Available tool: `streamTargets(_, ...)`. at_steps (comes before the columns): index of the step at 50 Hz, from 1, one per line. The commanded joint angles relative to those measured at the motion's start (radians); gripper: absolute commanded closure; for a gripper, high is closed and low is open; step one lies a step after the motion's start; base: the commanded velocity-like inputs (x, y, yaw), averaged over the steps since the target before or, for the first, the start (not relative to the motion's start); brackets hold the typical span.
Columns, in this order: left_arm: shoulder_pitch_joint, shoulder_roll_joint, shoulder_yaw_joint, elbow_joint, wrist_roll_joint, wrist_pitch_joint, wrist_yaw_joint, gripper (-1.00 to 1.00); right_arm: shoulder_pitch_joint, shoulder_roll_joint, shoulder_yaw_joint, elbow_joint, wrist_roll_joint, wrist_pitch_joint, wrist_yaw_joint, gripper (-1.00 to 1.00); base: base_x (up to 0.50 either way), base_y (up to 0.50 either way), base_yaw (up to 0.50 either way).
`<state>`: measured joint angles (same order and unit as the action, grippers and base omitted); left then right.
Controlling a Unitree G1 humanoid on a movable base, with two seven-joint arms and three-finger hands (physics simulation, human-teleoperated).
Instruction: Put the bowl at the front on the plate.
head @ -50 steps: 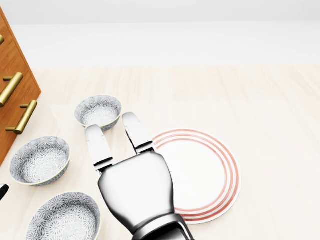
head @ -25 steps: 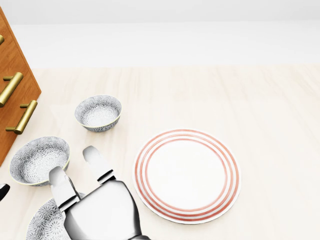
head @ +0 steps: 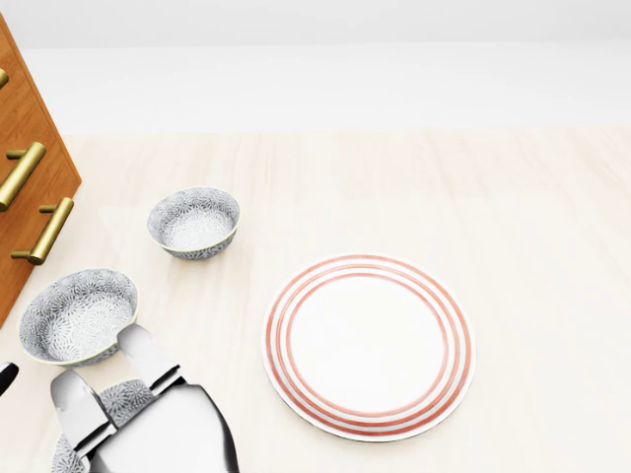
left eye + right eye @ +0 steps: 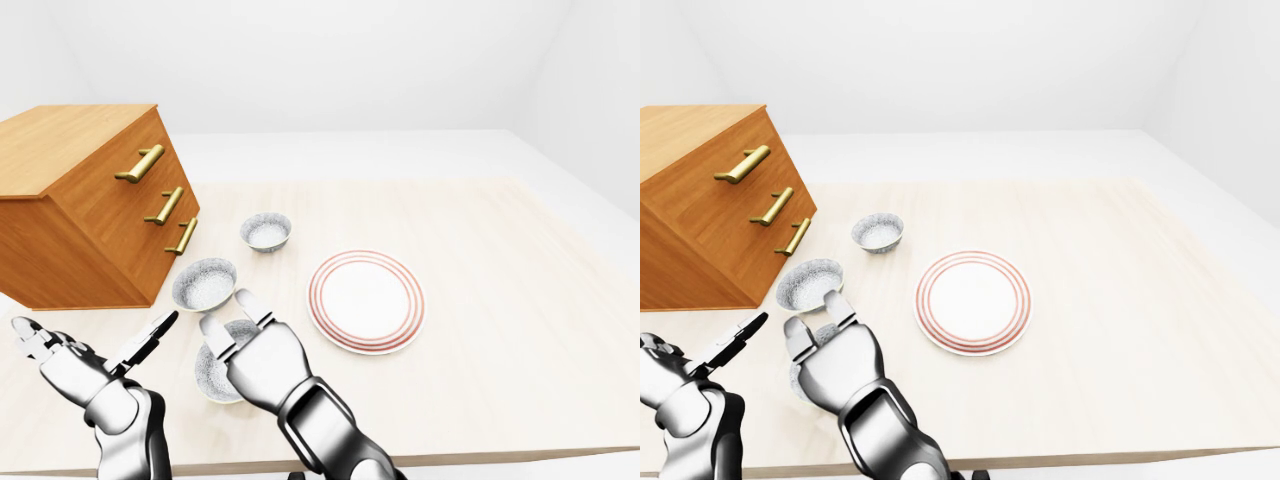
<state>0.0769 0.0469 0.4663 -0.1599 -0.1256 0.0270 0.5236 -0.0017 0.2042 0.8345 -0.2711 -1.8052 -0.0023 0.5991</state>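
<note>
Three grey patterned bowls lie in a row left of the red-ringed plate (image 3: pixel 367 345). The lowest bowl (image 4: pixel 208 372) is mostly hidden under my right hand (image 4: pixel 226 312), and a patch of it (image 3: pixel 123 401) shows between two fingers. That hand is open, with fingers (image 3: pixel 148 357) stretched over the bowl and not closed round it. The thumb is hidden. My left hand (image 4: pixel 90 345) hovers open at the lower left of the left-eye view, apart from the bowl and holding nothing.
The middle bowl (image 3: pixel 79 315) and the uppermost bowl (image 3: pixel 194 222) sit above the covered one. A wooden dresser (image 4: pixel 90 210) with brass handles stands on the left. The table's near edge (image 4: pixel 480 458) runs along the bottom.
My right hand has moved down and left in the head view, from the plate's left rim to over the lowest bowl. The bowls, plate and camera have stayed put.
</note>
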Motion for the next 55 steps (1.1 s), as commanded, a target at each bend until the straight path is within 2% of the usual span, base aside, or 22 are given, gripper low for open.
streamTargets(1, 0.003, -0.004, 0.003, -0.018, 0.003, 0.013, 0.0, -1.0, 0.012, -0.003, -0.009, 0.016, 0.048, 0.012, -0.004, -1.0, 0.0, 0.0, 0.0)
streamTargets(24, 0.003, -0.005, 0.004, -0.018, 0.003, 0.013, 0.0, -1.0, 0.008, -0.007, -0.005, 0.016, 0.052, 0.019, -0.004, -1.0, 0.0, 0.0, 0.0)
streamTargets(26, -0.009, -0.001, 0.003, 0.012, 0.004, -0.003, 0.0, -1.0, 0.018, -0.013, 0.002, 0.022, 0.059, 0.018, -0.003, -1.0, 0.0, 0.0, 0.0)
streamTargets(27, -0.001, -0.001, 0.003, -0.011, 0.0, 0.013, 0.0, -1.0, 0.023, -0.016, 0.006, 0.025, 0.059, 0.021, -0.006, -1.0, 0.0, 0.0, 0.0)
streamTargets(31, -0.002, -0.001, 0.002, -0.009, 0.0, 0.013, 0.0, -1.0, 0.043, -0.025, 0.036, 0.018, 0.074, 0.03, 0.005, -1.0, 0.0, 0.0, 0.0)
streamTargets(32, 0.002, -0.001, 0.003, -0.02, -0.001, 0.021, 0.0, -1.0, 0.05, -0.031, 0.045, 0.002, 0.067, 0.038, 0.023, -1.0, 0.0, 0.0, 0.0)
streamTargets(33, -0.004, -0.001, 0.002, -0.002, 0.001, 0.009, 0.0, -1.0, 0.05, -0.029, 0.048, -0.001, 0.074, 0.042, 0.018, -1.0, 0.0, 0.0, 0.0)
streamTargets(35, -0.004, 0.0, 0.001, -0.003, 0.0, 0.012, 0.0, -1.0, 0.049, -0.029, 0.06, -0.009, 0.069, 0.045, 0.037, -1.0, 0.0, 0.0, 0.0)
streamTargets(36, -0.008, 0.002, 0.001, 0.008, 0.0, 0.004, 0.0, -1.0, 0.049, -0.025, 0.068, -0.008, 0.072, 0.047, 0.038, -1.0, 0.0, 0.0, 0.0)
streamTargets(38, -0.005, 0.002, 0.0, 0.003, 0.0, 0.007, 0.0, -1.0, 0.05, -0.023, 0.079, -0.009, 0.071, 0.053, 0.051, -1.0, 0.0, 0.0, 0.0)
streamTargets(39, 0.002, 0.0, 0.002, -0.017, -0.003, 0.019, 0.0, -1.0, 0.05, -0.019, 0.087, -0.013, 0.075, 0.055, 0.053, -1.0, 0.0, 0.0, 0.0)
streamTargets(45, -0.004, 0.001, 0.002, -0.003, -0.002, 0.011, 0.0, -1.0, 0.058, -0.024, 0.102, -0.007, 0.082, 0.074, 0.062, -1.0, 0.0, 0.0, 0.0)
streamTargets(47, 0.002, 0.0, 0.005, -0.026, -0.005, 0.028, 0.0, -1.0, 0.063, -0.029, 0.106, 0.001, 0.088, 0.081, 0.05, -1.0, 0.0, 0.0, 0.0)
streamTargets(50, -0.002, -0.001, 0.005, -0.012, -0.003, 0.019, 0.0, -1.0, 0.067, -0.032, 0.112, 0.0, 0.087, 0.09, 0.037, -1.0, 0.0, 0.0, 0.0)
streamTargets(55, -0.003, 0.0, 0.005, -0.009, -0.004, 0.016, 0.0, -1.0, 0.08, -0.046, 0.116, 0.016, 0.11, 0.09, 0.006, -1.0, 0.0, 0.0, 0.0)
